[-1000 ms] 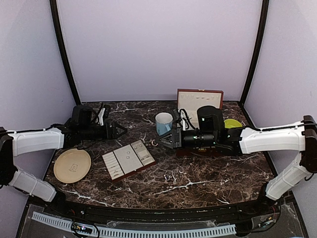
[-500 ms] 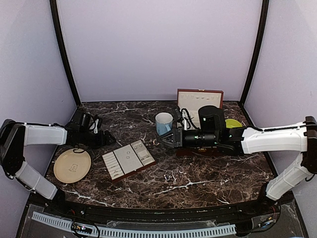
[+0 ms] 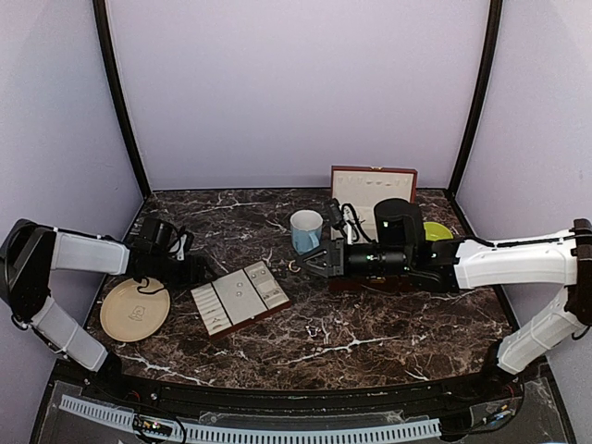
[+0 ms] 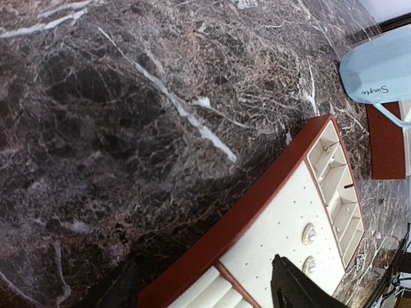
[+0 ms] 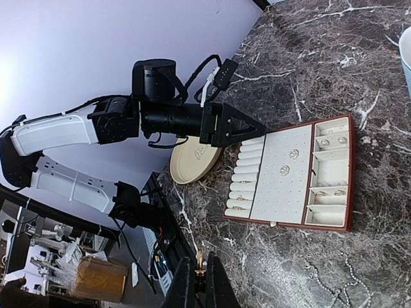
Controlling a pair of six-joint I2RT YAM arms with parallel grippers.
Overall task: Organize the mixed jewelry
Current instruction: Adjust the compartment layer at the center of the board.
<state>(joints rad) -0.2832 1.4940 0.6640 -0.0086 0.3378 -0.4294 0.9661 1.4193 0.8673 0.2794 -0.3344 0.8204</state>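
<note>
Left hand (image 4: 202, 281) is spread wide with nothing in it, parked at the roll-slot corner of the cream slotted tray with red-brown rim (image 3: 254, 316). In the wrist view that corner sits between my two dark fingers (image 4: 292, 289); can't tell if anything touches. Right hand (image 5: 199, 273) is clamped tight on a tiny pale ring-like piece (image 5: 200, 258), too small to say more. It's held above the dark marble worktop (image 3: 388, 324), just off the tray's compartment end. Jewelry in the tray: two round silvery studs (image 5: 293, 154) on the perforated middle panel, small rings (image 5: 324, 142) in the end compartments, and thin rings on the roll slots (image 5: 239, 199). A fine silvery chain (image 5: 327, 277) lies loose on the worktop near the tray's compartment end, apart from it. A light-blue mug (image 3: 306, 229) stands beyond the tray's far right corner, close to my right hand. A red-brown box with cream lining (image 3: 374, 188) sits well right of the tray with its lid up, behind my right arm. A round cream plate (image 3: 135, 310) lies left of the tray, under my left arm.
</note>
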